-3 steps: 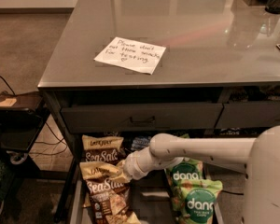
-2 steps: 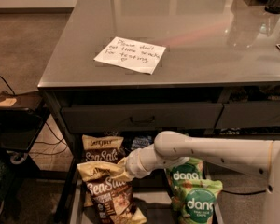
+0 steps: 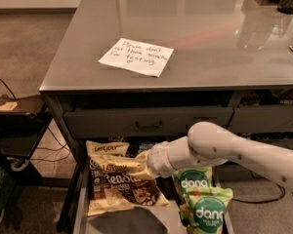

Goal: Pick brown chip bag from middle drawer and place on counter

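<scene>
Brown bag (image 3: 123, 186) hung from the gripper (image 3: 144, 164), jaws pinching its top band above the drawer (image 3: 79, 211); lift step, next needing a clear rise toward the counter (image 3: 210, 48)

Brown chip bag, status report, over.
Gripper over dark-grey metal middle drawer, jaws shut on glossy dark brown chip bag at tan top band. Bag tilted, not yet on glossy grey counter. Green dang bags alongside.

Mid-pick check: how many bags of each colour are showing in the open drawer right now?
Brown chip bags: 2, the front brown chip bag held at its top band by the gripper, and the rear brown chip bag behind it.
Green dang bags: 2.
Total: at least 5 bags in the middle drawer, counting a dark one at the back.
</scene>
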